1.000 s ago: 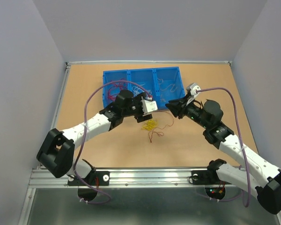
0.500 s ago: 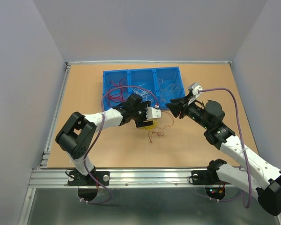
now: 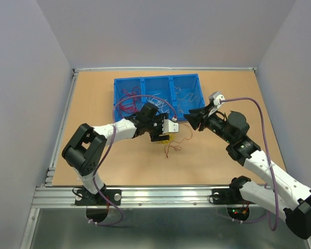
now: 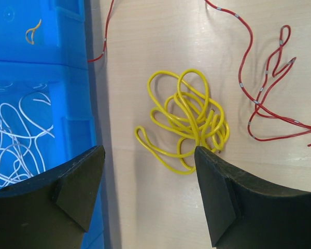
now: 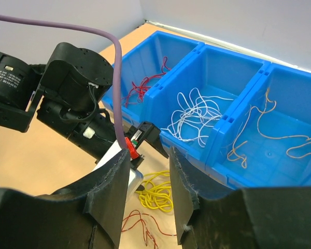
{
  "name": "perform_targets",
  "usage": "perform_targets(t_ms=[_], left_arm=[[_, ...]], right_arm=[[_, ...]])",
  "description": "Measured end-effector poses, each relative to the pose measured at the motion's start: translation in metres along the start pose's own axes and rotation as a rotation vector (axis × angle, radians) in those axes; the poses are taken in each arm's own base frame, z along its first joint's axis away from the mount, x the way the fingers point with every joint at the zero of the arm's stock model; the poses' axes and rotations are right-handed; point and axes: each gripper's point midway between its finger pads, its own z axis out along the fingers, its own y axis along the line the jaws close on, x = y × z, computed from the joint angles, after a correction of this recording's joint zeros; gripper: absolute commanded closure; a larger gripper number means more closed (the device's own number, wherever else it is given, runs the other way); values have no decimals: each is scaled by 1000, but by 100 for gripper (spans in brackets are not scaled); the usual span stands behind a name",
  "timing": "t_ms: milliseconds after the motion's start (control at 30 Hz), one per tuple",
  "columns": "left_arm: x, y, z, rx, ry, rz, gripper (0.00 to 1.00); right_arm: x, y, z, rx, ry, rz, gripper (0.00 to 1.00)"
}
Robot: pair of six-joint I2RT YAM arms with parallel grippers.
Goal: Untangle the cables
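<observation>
Hovering over yellow cables (image 4: pixel 186 122) — left tool (image 4: pixel 147 155), spread wide.

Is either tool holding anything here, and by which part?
Nothing is held. The left tool is open over the yellow wires, which lie on the table. The right tool is open and empty.

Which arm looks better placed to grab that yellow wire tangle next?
Left, I'd say. The left jaws stand open over the yellow wire tangle, one tip over its near edge. The right jaws hang off to the side, near the blue bin.
</observation>
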Motion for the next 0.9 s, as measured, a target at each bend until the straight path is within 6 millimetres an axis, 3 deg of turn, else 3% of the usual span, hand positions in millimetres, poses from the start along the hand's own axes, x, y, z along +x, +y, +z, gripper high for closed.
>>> perform_targets(t_ms=[267,567,900], left_arm=[[-9,-1,-6,12,-30,19,10],[-26,10,-25,-19,-93,33,9],[-7,-12,-23,83,-37,31,18]], right_arm=[[0,0,0,0,-1,0,58],[0,0,0,0,-1,0,58],[0,0,0,2,-1,0,57]])
